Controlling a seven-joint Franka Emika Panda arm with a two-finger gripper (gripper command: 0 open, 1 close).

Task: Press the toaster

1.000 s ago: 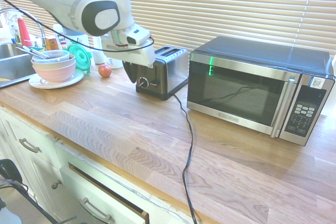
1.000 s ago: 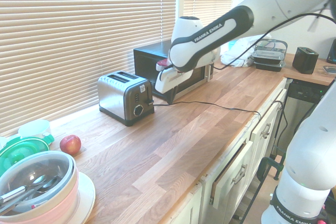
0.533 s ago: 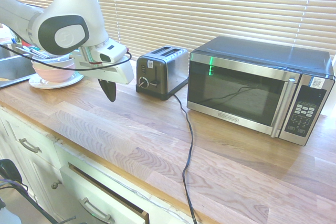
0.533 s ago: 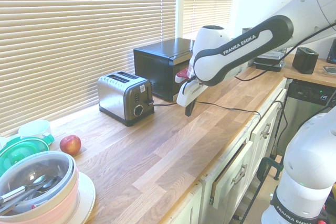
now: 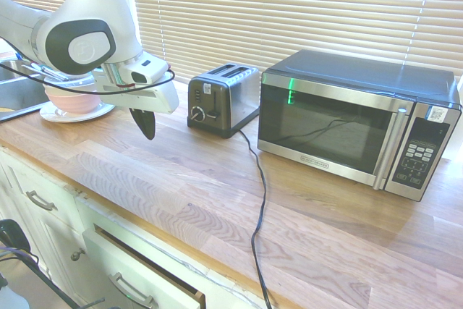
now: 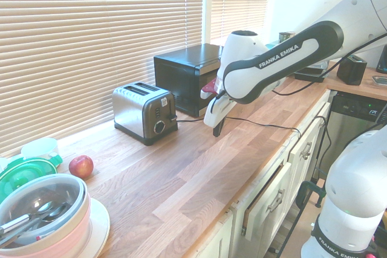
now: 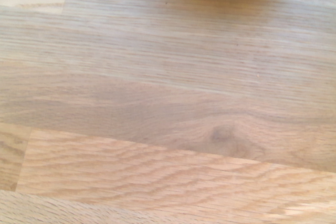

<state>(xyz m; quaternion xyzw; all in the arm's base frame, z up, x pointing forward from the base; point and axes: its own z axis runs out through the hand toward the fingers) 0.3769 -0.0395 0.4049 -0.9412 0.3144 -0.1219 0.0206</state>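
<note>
Toaster [image 6: 134,112], small, two-slot, brushed-steel sides, black end panel with a round knob: upright on the pale wooden desk [image 5: 217,200], on the window side of my fingers [image 5: 148,137]. Its black panel faces the drawer side, where I am. Clear gap between us; I touch no part of it.

Progress: the black lever [image 5: 212,114] on the end panel looks to sit low. I judge the press probably made, though I cannot confirm that it has latched; nothing shows in the slots to help. If it has caught, all that remains is to stay clear. If not, I would need to go back over the lever and push straight down, minding that a sidelong shove could slide the toaster.

Own state: fingers clenched together, nothing between them, tips pointing down above the desk. Wood grain alone fills most of my wrist view, with a blurred brownish patch at one edge.

Farther out: large steel-and-black microwave [image 5: 340,121] beyond the toaster from me, close beside it. Red apple [image 6: 81,166] and pink bowl [image 6: 63,234] on the sink side; black cord [image 5: 262,200] trailing over the desk.
</note>
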